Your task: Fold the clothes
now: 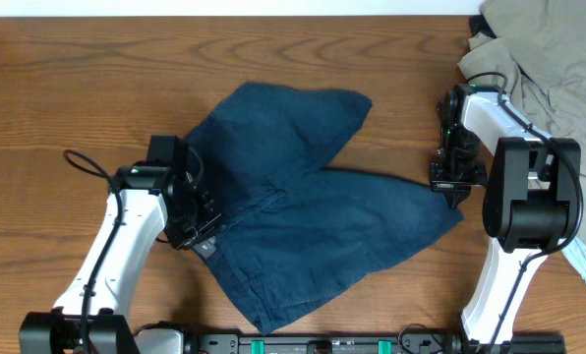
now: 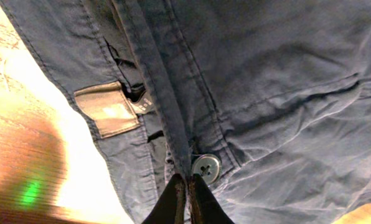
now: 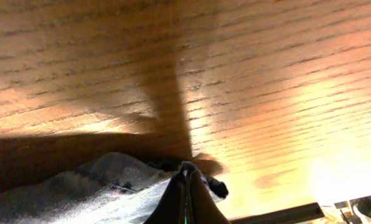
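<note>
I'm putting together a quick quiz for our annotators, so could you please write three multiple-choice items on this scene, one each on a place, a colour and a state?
1. Where on the table does the khaki-grey garment lie?
A. far right corner
B. near left corner
C. centre

2. What colour are the shorts?
A. red
B. navy blue
C. white

3. How is the left gripper?
A. open above the cloth
B. out of view
C. shut on the shorts' waistband

Answers:
1 A: it is bunched at the upper right of the overhead view.
2 B: the fabric is dark blue in both the overhead and left wrist views.
3 C: its closed fingertips pinch the fabric beside the button.
</note>
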Controlling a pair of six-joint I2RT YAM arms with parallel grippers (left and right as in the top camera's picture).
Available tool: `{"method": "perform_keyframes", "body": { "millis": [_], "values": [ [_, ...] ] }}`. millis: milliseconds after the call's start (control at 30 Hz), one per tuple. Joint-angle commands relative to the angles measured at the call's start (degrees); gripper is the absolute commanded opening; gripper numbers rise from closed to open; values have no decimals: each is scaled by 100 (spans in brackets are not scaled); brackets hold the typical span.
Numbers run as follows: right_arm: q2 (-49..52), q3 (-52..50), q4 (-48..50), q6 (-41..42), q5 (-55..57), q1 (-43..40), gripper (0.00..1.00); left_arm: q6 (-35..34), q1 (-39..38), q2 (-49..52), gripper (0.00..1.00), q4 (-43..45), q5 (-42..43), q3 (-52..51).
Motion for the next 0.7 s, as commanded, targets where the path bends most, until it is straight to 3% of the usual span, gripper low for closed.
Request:
{"method": "perform_keyframes", "body": {
  "millis": [0,100,200,233,300,400,667],
  "values": [
    [59,7,28,122,-26,-46,1,210,24,131,6,-361,-457,-118],
    [2,190,85,-278,-317,-46,2,179,24,175,6,-850,-807,-122],
    [-92,553,380,-852,-1294,-46,8,181,24,175,6,-1082,-1054,-122],
    [-105,667,538,-1032,-1707,-46,15,181,24,175,6,-1130,-1119,-122],
    [-109,866,966,-1305,-2767,-44,43,181,24,175,6,-1178,-1156,-122],
    [-105,887,1759,-1473,-4033,28,59,181,24,175,6,-1185,-1154,-122],
    [116,857,3053,-1434,-4398,710,63,177,24,175,6,-1141,-1150,-122]
  ]
}}
